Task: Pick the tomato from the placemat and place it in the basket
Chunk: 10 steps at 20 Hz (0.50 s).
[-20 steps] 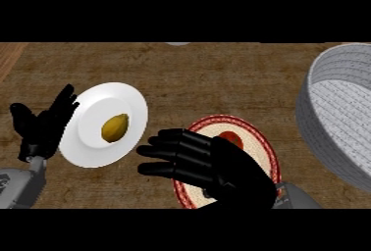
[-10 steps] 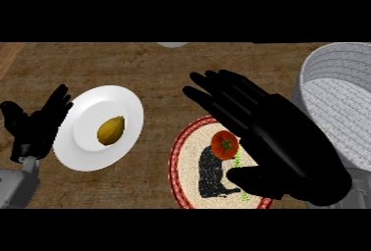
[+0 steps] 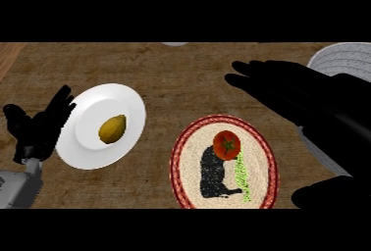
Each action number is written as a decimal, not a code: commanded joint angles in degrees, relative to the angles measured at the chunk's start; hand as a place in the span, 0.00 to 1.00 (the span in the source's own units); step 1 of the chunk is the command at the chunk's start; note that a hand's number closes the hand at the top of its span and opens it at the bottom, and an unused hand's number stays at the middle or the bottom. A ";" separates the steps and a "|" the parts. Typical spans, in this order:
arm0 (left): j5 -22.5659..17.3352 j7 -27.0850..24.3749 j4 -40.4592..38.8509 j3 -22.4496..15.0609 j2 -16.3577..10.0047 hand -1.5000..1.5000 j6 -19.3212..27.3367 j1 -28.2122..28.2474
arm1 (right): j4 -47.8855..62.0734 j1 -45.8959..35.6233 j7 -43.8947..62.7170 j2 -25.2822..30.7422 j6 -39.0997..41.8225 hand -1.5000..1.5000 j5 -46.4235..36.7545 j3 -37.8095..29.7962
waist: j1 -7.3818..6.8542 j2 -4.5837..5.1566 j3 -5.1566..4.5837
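Tomato [image 3: 226, 144] on red-rimmed placemat [image 3: 261, 153]

We see only a corner of the basket [image 3: 346, 55]: our right hand [image 3: 304, 105] covers much of it, and the view's right edge cuts both. The placemat [image 3: 177, 162] loses its lower rim at the bottom. We cannot identify the grey shape [image 3: 174, 43] cut off at the top.

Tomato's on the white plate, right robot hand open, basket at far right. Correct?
One error: the head view shows the tomato on the placemat, not the white plate, which holds a yellow-brown item. The right robot hand is open and the basket is at far right.
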<state>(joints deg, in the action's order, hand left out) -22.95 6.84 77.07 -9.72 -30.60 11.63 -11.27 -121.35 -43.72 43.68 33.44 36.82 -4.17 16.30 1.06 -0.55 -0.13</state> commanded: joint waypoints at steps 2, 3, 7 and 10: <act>-0.64 0.29 -0.51 2.85 -2.22 0.50 -3.86 -0.04 | -0.69 0.52 5.59 0.52 5.10 0.00 12.55 -5.14 | -0.71 0.30 0.07; 0.65 -4.03 -3.00 2.08 0.49 0.50 -3.48 1.85 | -4.17 5.64 2.60 3.22 5.78 0.00 14.98 -9.09 | -0.22 0.35 0.10; 2.18 1.02 -2.55 2.61 1.18 0.50 -2.57 -2.59 | -8.29 14.56 -2.74 4.37 6.76 0.00 16.08 -15.76 | -0.31 0.46 0.15; 2.20 0.48 -0.82 3.73 1.16 0.50 -3.37 -0.77 | -7.89 18.86 -10.68 0.58 6.04 0.00 10.11 -19.33 | -0.89 0.57 0.17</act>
<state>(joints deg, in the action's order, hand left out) -21.22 7.33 76.93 -7.41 -29.62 9.76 -11.61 -128.43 -29.84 38.43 36.35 42.18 8.53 0.83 0.61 -0.16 0.04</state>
